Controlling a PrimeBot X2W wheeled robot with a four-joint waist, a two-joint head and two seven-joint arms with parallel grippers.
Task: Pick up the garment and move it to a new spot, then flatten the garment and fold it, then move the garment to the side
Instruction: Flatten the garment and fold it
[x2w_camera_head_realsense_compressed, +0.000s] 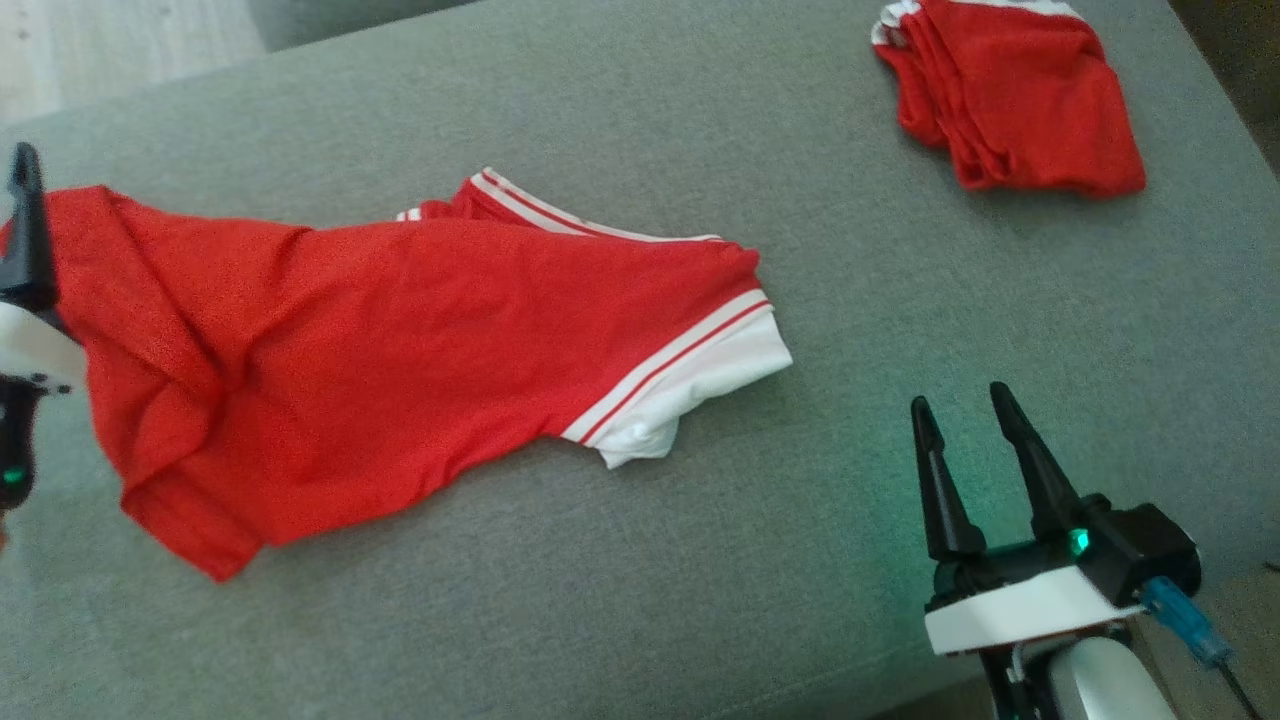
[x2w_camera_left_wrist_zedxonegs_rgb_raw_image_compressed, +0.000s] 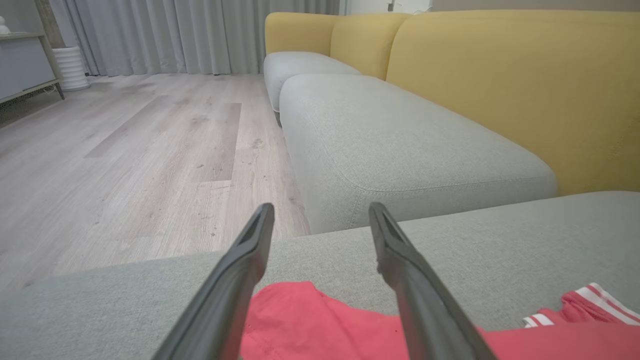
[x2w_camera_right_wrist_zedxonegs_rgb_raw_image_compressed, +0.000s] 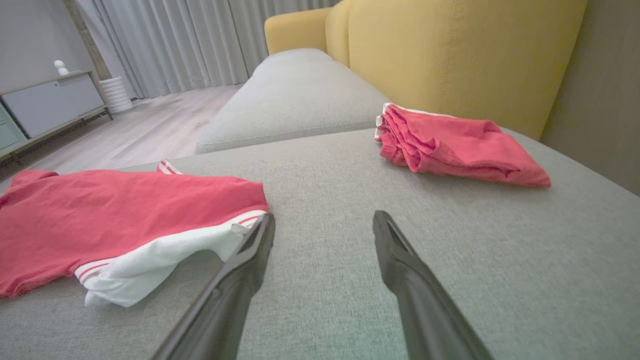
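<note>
From my station I see the red garment (x2w_camera_head_realsense_compressed: 400, 340) lying spread and wrinkled across the left and middle of the grey seat cushion (x2w_camera_head_realsense_compressed: 700, 600). Its white-trimmed sleeve (x2w_camera_head_realsense_compressed: 700, 385) points toward the right side of the head view. The left gripper (x2w_camera_left_wrist_zedxonegs_rgb_raw_image_compressed: 321, 215) sits at the garment's far left end. In its wrist view the two fingers stand wide apart. Red cloth lies low between them near their bases, and nothing is pinched at the tips, which frame bare cushion. The right gripper (x2w_camera_head_realsense_compressed: 960, 398) hangs at the lower right over bare cushion, jaws spread wide and holding nothing. In the head view it is clear of the sleeve. In its own wrist view one fingertip sits just beside the white cloth, and I cannot tell whether they touch. A folded red garment (x2w_camera_head_realsense_compressed: 1010, 90) rests at the far right corner of the cushion, well apart from the first, near the yellow backrest (x2w_camera_right_wrist_zedxonegs_rgb_raw_image_compressed: 450, 50). Wooden floor (x2w_camera_left_wrist_zedxonegs_rgb_raw_image_compressed: 125, 150) lies beyond the cushion's edge.
</note>
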